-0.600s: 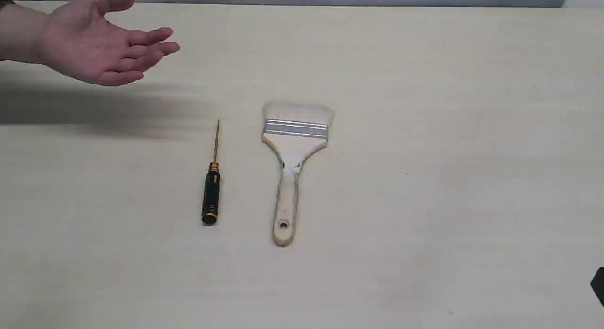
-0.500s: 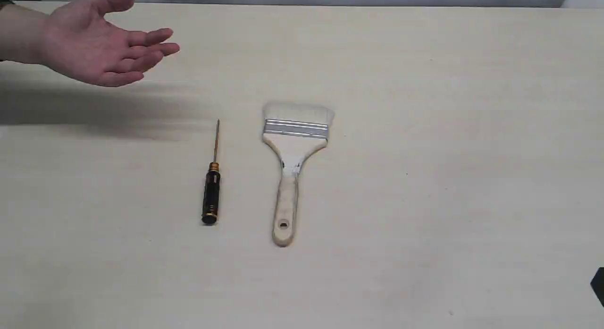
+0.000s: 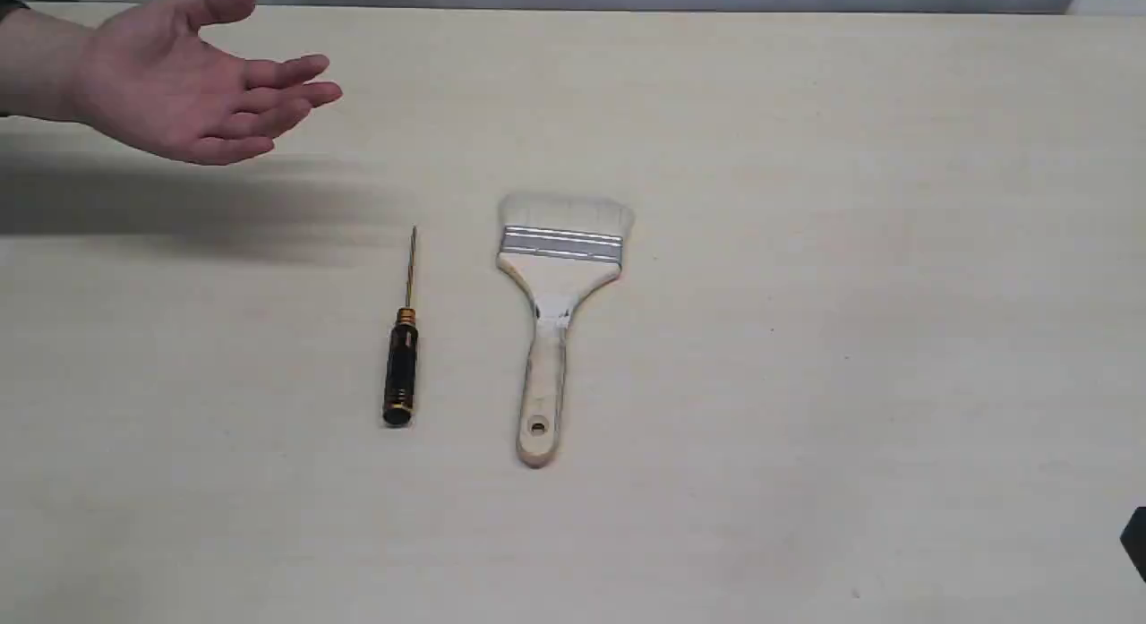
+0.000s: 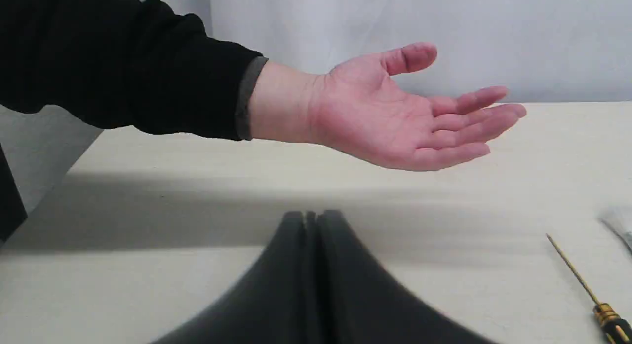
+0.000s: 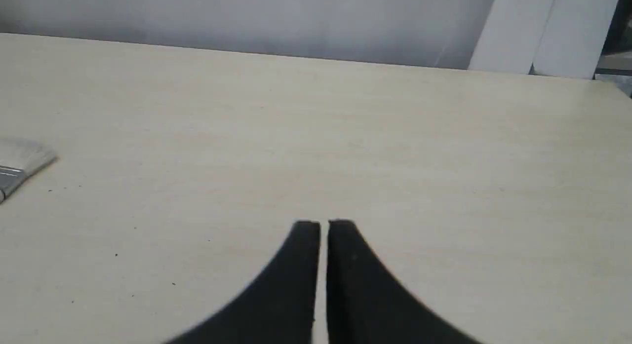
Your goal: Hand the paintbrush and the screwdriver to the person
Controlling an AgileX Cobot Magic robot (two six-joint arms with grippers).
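Observation:
The paintbrush [image 3: 557, 320] lies flat mid-table, bristles toward the far edge, handle toward the near edge. Left of it lies the screwdriver [image 3: 402, 355], shaft pointing away. The person's open hand [image 3: 188, 87] hovers palm up over the far left corner. In the left wrist view the hand [image 4: 395, 117] is ahead of my left gripper [image 4: 312, 216], which is shut and empty; the screwdriver [image 4: 592, 299] shows at one edge. My right gripper [image 5: 323, 224] is shut with nothing in it, above bare table; the paintbrush bristles [image 5: 19, 161] show far to one side.
The pale wooden table [image 3: 850, 248] carries only the two tools. A dark part of the right arm [image 3: 1135, 539] peeks in at the right edge of the exterior view. A white wall and panels [image 5: 543, 28] stand behind the table's far edge.

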